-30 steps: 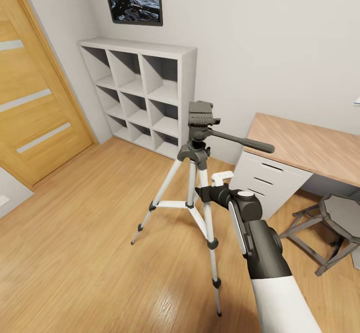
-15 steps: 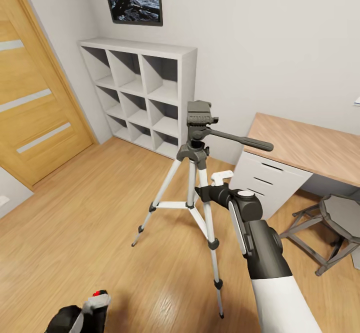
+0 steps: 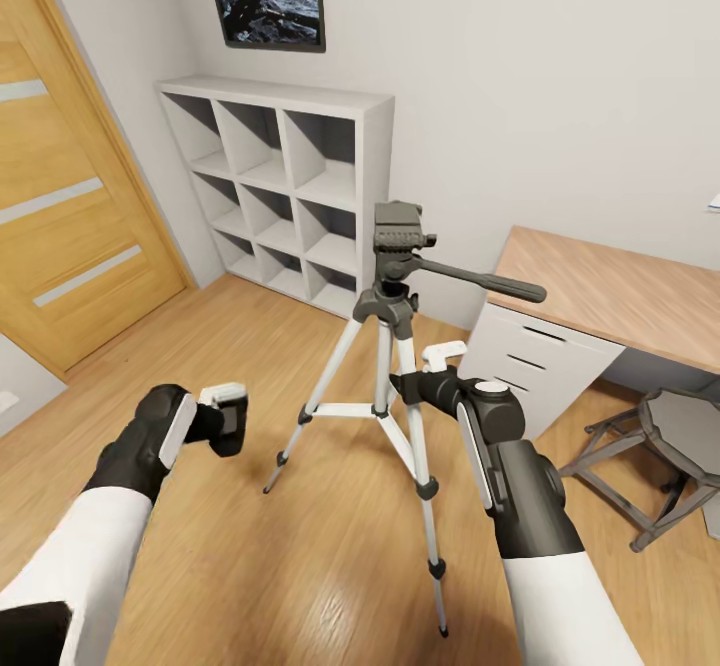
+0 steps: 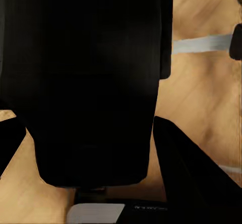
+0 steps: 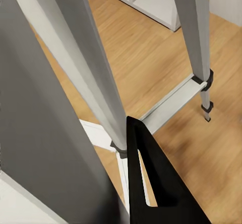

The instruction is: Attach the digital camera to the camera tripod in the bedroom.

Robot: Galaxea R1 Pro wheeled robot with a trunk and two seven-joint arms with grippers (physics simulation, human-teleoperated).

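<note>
Digital camera [image 3: 228, 424], pinched in the left end effector [image 3: 222, 416], is hanging well below the camera tripod [image 3: 392, 346] head, needing a level lift onto its plate, while the right end effector [image 3: 425, 371] is clamping a leg.

digital camera [image 4: 80, 77] held in left gripper [image 4: 96, 148], wood floor [image 4: 196, 98] behind

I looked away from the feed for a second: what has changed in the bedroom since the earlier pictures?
The left gripper, absent a second ago, has risen from the bottom edge toward the silver-legged camera tripod, carrying the small black boxy digital camera. The right gripper stays at the tripod's legs. The tripod's head and long black pan handle shifted only marginally; the white cube shelf is unchanged.
</note>
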